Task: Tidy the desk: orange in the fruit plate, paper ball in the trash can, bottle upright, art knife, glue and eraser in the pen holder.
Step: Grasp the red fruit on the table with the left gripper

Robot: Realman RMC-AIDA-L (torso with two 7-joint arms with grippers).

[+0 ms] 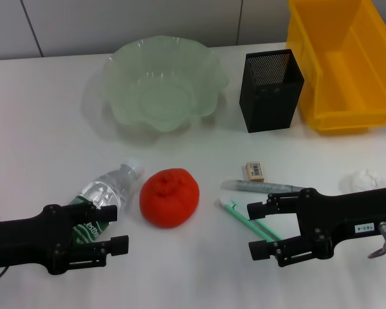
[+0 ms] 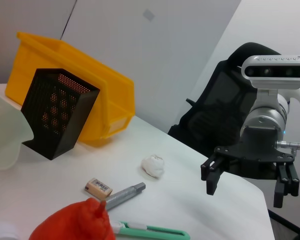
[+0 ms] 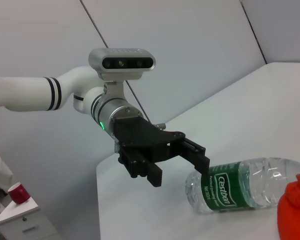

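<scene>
Bottle (image 1: pixel 103 199) below left pincer (image 1: pixel 112 228) jaws

Counter (image 1: pixel 38 129) is wide open along its left edge; orange (image 1: pixel 169 197), bottle (image 1: pixel 103 196), knife (image 1: pixel 251 220) crowd the front middle.

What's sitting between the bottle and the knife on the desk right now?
In the head view, only the orange lies between the bottle and the knife. It sits close beside the bottle's cap end, apart from the knife.
</scene>
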